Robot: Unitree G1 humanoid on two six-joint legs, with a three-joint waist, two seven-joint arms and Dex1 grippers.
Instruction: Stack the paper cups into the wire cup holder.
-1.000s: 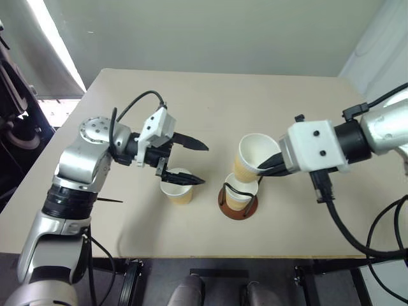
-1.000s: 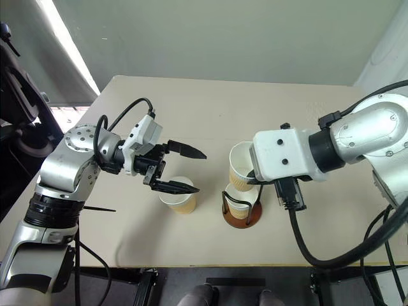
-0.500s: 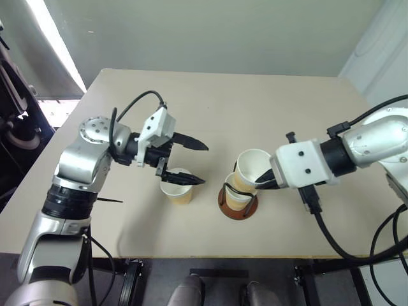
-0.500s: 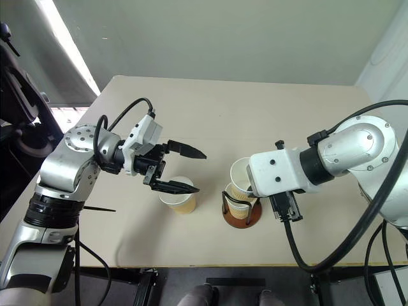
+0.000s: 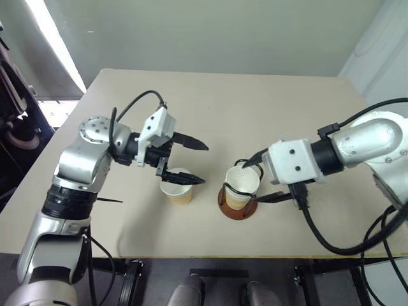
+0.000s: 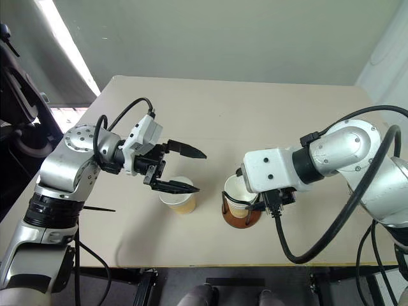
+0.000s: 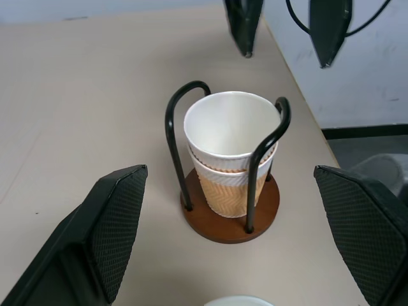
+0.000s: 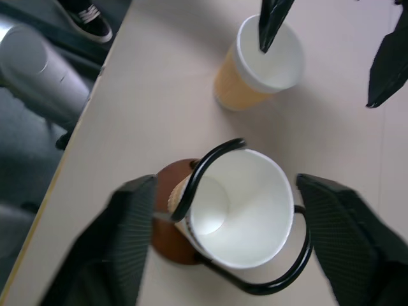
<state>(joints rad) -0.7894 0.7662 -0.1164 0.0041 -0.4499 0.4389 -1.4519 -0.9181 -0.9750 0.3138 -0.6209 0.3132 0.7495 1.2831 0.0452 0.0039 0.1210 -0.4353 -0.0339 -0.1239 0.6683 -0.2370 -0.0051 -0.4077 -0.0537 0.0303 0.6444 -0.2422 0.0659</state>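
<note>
Paper cups [image 7: 231, 153]: matt white inside, tan embossed zigzag outside. Wire cup holder [image 7: 178, 127]: glossy black wire, smooth reddish-brown wood-look base. Table [image 5: 255, 108]: matt beige, smooth. Left end effector [image 7: 242, 242]: black fingers [image 7: 118, 226] with fine diamond-textured pads.

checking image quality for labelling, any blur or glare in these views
Right wrist view: its own black fingers are motion-blurred, while the white-lined paper cups in the black wire holder stay fairly sharp. Left eye view: a blown-out bright strip at upper left. Left wrist view: sharp.
</note>
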